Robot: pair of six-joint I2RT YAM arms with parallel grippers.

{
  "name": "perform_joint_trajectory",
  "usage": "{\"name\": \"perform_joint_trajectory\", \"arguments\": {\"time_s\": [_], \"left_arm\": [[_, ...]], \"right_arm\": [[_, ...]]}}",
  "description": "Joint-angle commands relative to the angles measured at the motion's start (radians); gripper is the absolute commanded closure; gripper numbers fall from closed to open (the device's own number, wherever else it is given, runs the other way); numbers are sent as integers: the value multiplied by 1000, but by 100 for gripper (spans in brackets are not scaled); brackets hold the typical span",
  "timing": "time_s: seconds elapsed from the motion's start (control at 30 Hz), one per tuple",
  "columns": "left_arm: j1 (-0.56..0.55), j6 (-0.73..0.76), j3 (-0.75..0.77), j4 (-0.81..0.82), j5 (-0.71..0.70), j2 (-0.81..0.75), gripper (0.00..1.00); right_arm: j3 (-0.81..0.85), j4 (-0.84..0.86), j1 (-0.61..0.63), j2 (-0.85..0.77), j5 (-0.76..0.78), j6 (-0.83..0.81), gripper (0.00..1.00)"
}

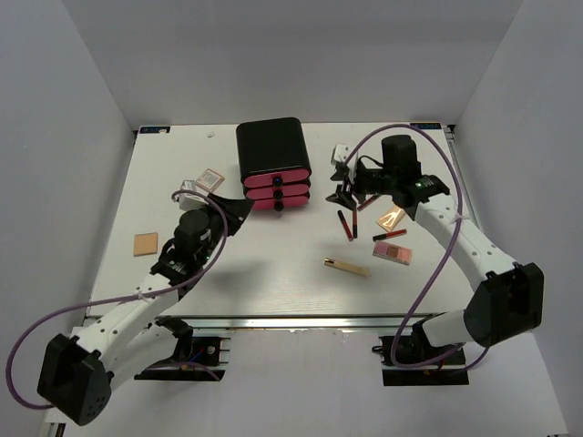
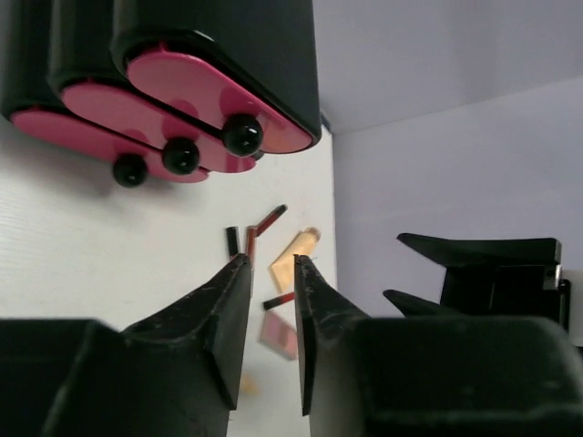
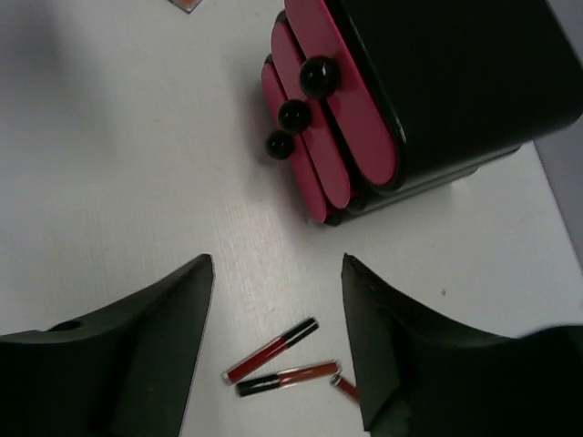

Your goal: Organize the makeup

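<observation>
The makeup lies scattered on the white table. A pinkish compact [image 1: 210, 179] and a peach square [image 1: 146, 244] lie left of the box. To its right lie dark-red lip sticks [image 1: 345, 224], a peach tube [image 1: 392, 217], a pink palette [image 1: 392, 252] and a gold-beige stick [image 1: 347, 266]. My left gripper [image 1: 242, 210] [image 2: 271, 261] is raised at the box's front left, its fingers a narrow gap apart with nothing between them. My right gripper [image 1: 344, 189] [image 3: 278, 264] hangs open and empty above two lip sticks [image 3: 271, 350] [image 3: 290, 376].
A black box [image 1: 271, 146] [image 3: 437, 82] with three shut pink drawers [image 2: 209, 96] and black knobs stands at the back centre. White walls close in the table on three sides. The right arm's cable loops to the right of the tube and palette.
</observation>
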Motion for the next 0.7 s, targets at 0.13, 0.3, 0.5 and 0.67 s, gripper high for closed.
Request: {"name": "perform_joint_trajectory", "arguments": {"time_s": [0.13,0.3,0.5,0.67], "left_arm": [[-130,-190,37,237,-243,240,46],[-184,-301,56,331,-325,374,41],[-193,-267,114,427,-391,508,41],[-193,-224,160,483,-399,616,42]], "right_arm": [[179,286,22,154,-56,340,44],[183,389,31,162,28,528,35],[78,427,30,103,102,562,32],[14,433,31,60,111,550,31]]}}
